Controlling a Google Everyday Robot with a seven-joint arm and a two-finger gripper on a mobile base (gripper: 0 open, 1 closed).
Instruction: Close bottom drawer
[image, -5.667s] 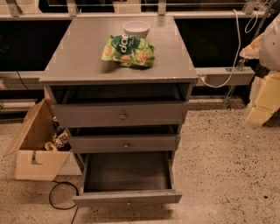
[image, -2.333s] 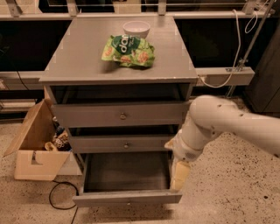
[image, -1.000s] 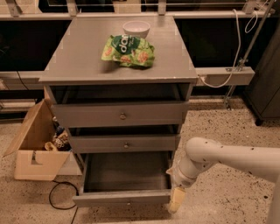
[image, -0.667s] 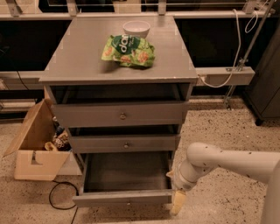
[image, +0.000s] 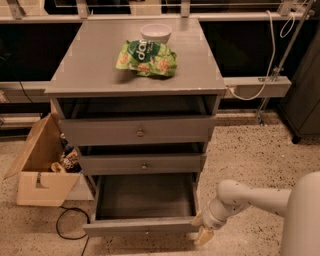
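Bottom drawer (image: 141, 227) stands open; gripper (image: 201, 228) beside its front's right end, grip cannot be told

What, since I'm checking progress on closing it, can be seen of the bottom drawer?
The bottom drawer is grey and wooden-looking, wide and shallow. Its slim front panel carries a small round metal knob at its middle. It is the lowest of three in the cabinet and stands pulled far out, level, with a dark inside that shows nothing in it. The gripper is at its right front corner. Whether it touches the panel cannot be told.
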